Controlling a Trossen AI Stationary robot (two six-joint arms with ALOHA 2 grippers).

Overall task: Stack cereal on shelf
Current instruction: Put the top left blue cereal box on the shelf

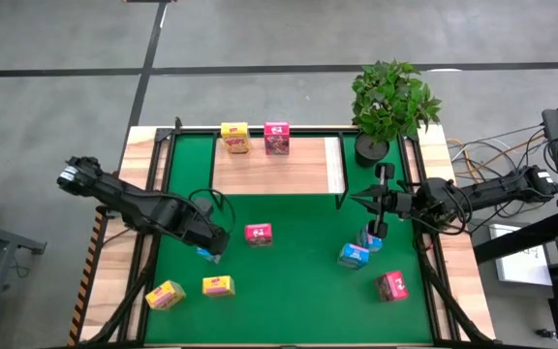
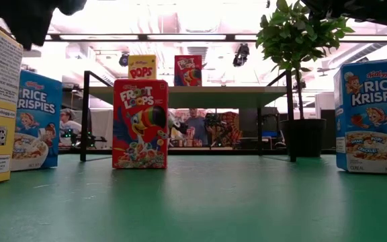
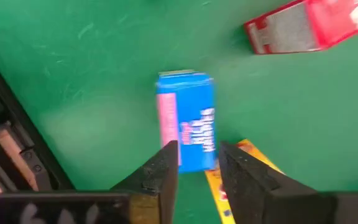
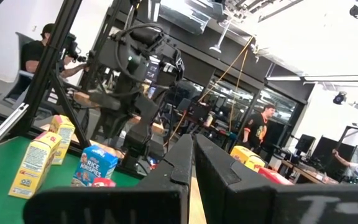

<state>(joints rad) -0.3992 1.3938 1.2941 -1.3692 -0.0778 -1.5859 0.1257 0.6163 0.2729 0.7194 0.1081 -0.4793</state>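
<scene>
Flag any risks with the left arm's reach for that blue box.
1. Left gripper pinches only the near end of the blue cereal box; it may swing or slip when carried.
2. A yellow box lies right beside the blue box; it could get nudged.
3. The shelf already holds two upright boxes, easily toppled.

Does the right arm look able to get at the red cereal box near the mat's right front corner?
Probably yes. The right claw is shut and empty, and the red box lies on open mat with nothing on it.

1 camera looks straight down; 1 sits at mat level (facing the shelf (image 2: 187, 88)); 2 ride the wrists.
</scene>
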